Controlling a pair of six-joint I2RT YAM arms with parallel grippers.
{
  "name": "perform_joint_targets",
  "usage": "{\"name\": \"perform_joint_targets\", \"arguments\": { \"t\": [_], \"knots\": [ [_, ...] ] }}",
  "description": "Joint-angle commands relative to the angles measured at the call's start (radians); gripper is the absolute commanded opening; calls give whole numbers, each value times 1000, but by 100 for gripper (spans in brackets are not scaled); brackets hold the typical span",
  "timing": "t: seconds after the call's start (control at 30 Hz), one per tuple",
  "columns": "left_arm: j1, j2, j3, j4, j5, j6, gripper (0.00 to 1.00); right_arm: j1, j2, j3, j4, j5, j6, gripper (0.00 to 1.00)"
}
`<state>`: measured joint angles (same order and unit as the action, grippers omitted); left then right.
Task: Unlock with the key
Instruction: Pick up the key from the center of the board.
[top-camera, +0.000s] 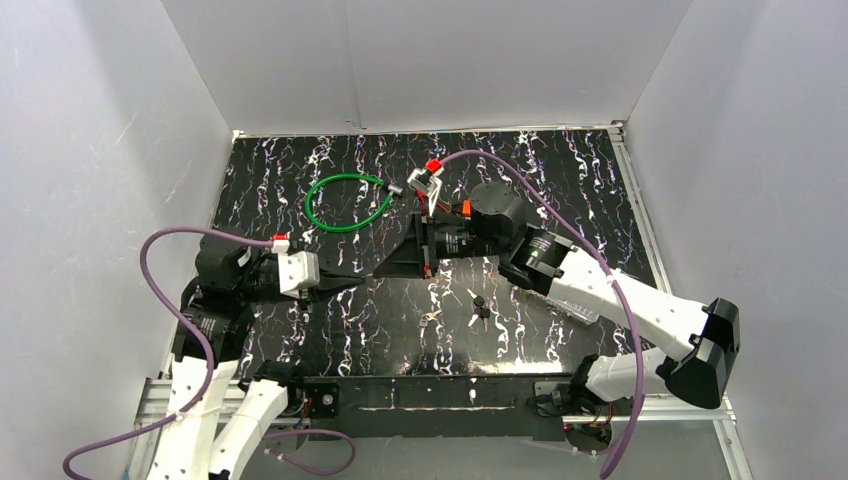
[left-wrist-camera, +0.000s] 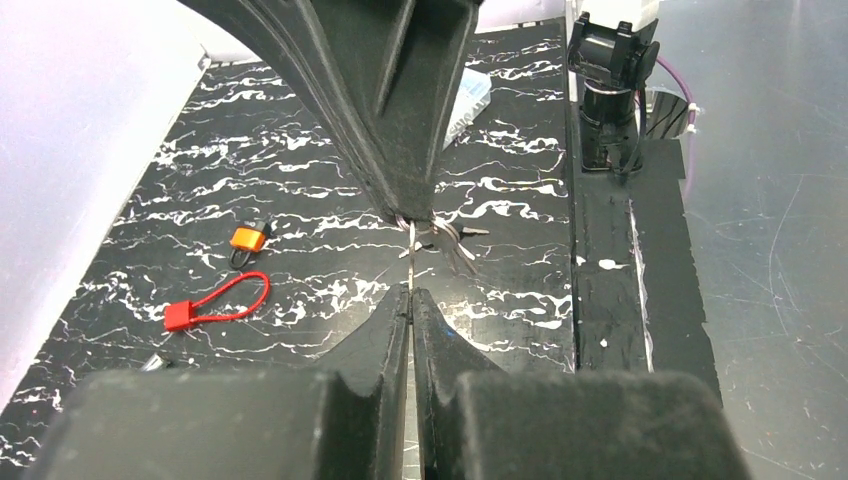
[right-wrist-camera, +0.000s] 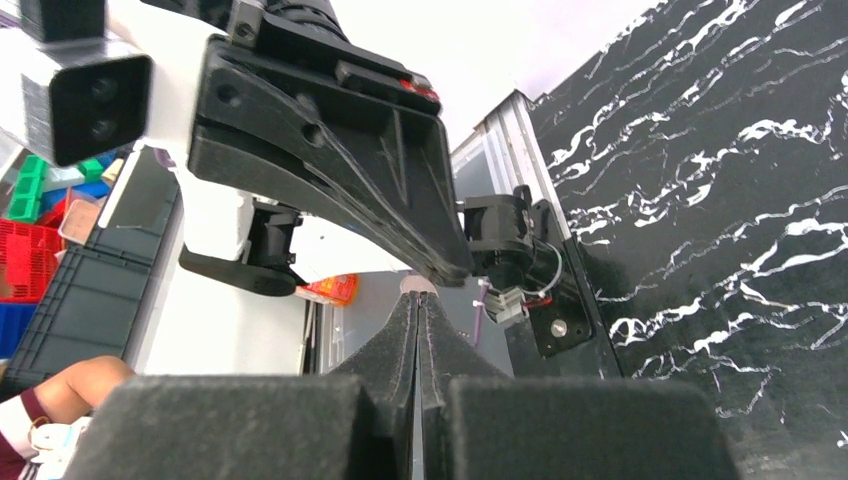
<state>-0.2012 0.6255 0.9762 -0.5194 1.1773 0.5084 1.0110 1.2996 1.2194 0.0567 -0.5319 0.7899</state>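
Above the middle of the table my two grippers meet tip to tip. In the left wrist view a thin silver key (left-wrist-camera: 409, 262) runs edge-on from the right gripper (left-wrist-camera: 412, 215) down into my left gripper (left-wrist-camera: 411, 293), which is shut on its blade. The right gripper (right-wrist-camera: 417, 293) is shut on the key's ring end, and more keys of the bunch (left-wrist-camera: 458, 240) hang beside it. From above, the left gripper (top-camera: 358, 283) and right gripper (top-camera: 380, 272) hide the key. An orange padlock (left-wrist-camera: 247, 240) and a red cable lock (left-wrist-camera: 215, 305) lie on the table beyond.
A green cable lock (top-camera: 345, 203) lies at the back left of the black marbled table (top-camera: 560, 170). Black-headed keys (top-camera: 479, 308) and a small key (top-camera: 432, 320) lie near the front middle. White walls close off three sides.
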Motion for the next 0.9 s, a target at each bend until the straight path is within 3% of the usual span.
{"name": "perform_joint_targets", "arguments": {
  "t": [0.0,0.23,0.33,0.37,0.5,0.57,0.87],
  "knots": [
    [-3,-6,62,-40,30,43,0,-6,-37,-37,-55,3,-51,1],
    [-3,2,67,-48,32,40,0,-6,-36,-25,-88,-11,-62,2],
    [-3,5,69,-50,31,37,0,-6,-42,-14,-98,-9,-72,9],
    [-3,7,69,-50,31,36,0,-6,-43,-10,-104,-6,-77,13],
    [-3,14,69,-53,31,32,0,-7,-55,33,-174,26,-141,44],
    [-3,25,72,-54,27,20,0,-7,-69,52,-211,44,-191,50],
    [-3,134,132,-183,80,-37,0,-3,-174,69,-239,78,-478,54]
  ]
}}
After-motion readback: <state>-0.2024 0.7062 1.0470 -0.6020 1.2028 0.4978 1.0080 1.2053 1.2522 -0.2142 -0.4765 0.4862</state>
